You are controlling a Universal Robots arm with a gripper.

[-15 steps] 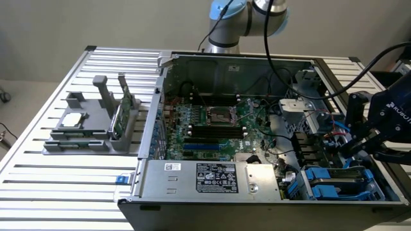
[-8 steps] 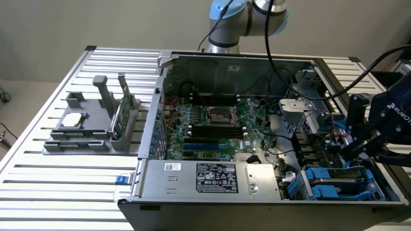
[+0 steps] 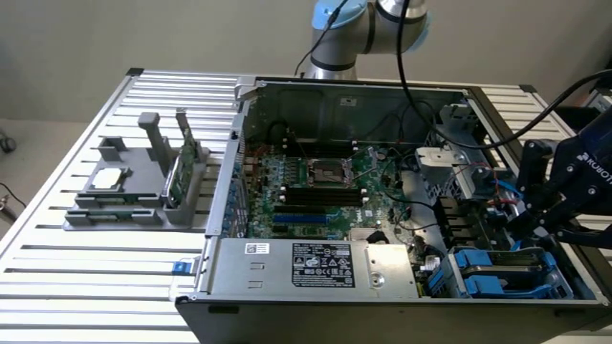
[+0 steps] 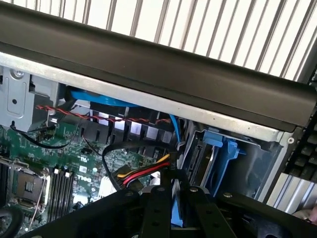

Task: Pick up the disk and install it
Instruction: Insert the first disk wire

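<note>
No disk in view between the fingers: just a thin blue strip of cable showing there. Gripper fingers (image 4: 157, 213) nearly closed and holding nothing. Gripper over the case (image 3: 383, 304) at the corner on the exterior view's right, just above the blue drive bay (image 3: 497, 276), well clear of the table (image 3: 96, 272).

Gripper (image 3: 535, 218) body black, cables trailing off it.

Inside the case: green motherboard (image 3: 316, 186) across the floor, boxy PSU (image 3: 316, 265) along the near edge, red, yellow and black wires (image 4: 141, 173) running right beside the bay.

Over on the table's far left side, a grey holder (image 3: 125, 208) with a small silver chip (image 3: 107, 178) lying flat and a green card (image 3: 177, 172) standing upright.
</note>
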